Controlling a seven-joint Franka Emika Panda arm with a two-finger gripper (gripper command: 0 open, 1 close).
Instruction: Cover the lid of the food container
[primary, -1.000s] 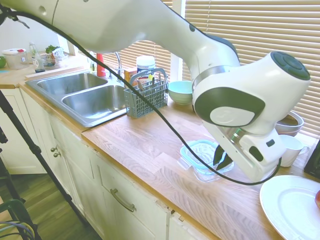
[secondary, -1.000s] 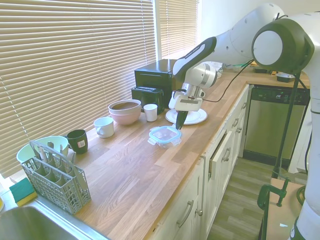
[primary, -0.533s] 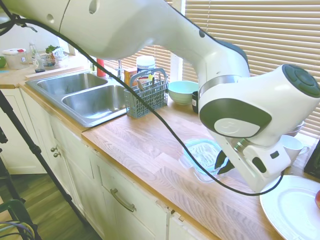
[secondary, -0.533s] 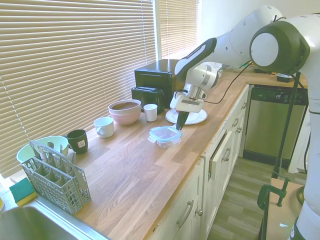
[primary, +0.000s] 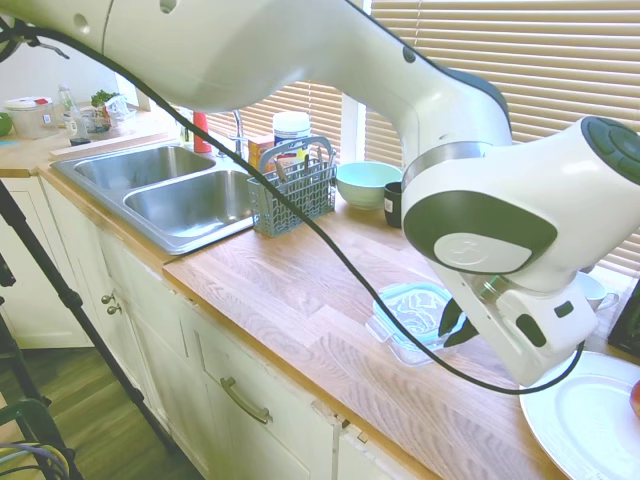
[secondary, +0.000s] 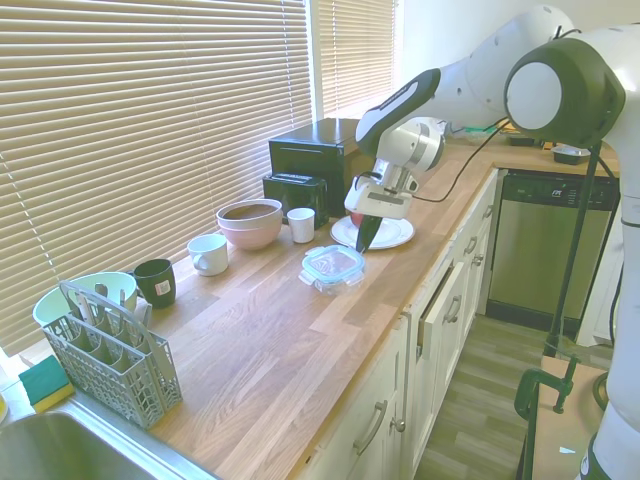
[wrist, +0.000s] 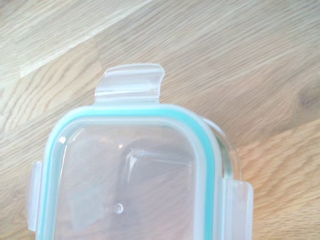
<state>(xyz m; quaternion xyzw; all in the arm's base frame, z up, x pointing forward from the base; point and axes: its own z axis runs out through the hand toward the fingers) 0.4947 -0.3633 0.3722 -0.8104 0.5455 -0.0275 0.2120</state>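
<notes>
The lid (secondary: 335, 262), clear with a teal rim and snap tabs, lies flat on the glass food container (secondary: 331, 282) near the counter's front edge. In the wrist view the lid (wrist: 130, 175) sits slightly off-centre, and a strip of the food container's rim (wrist: 227, 155) shows past one side. My gripper (secondary: 363, 241) hangs just above the lid's edge on the plate side, fingers together and holding nothing. The first exterior view shows the lid (primary: 418, 303) partly behind my gripper (primary: 452, 326).
A white plate (secondary: 392, 233) lies just beyond the gripper. A white cup (secondary: 301, 224), pink bowl (secondary: 250, 222), white mug (secondary: 208, 253) and dark mug (secondary: 155, 281) line the window side. A cutlery basket (primary: 292, 190), teal bowl (primary: 362, 183) and sink (primary: 170, 190) stand further along.
The gripper has drawn back toward the plate. The lid and container have shifted a little the same way.
</notes>
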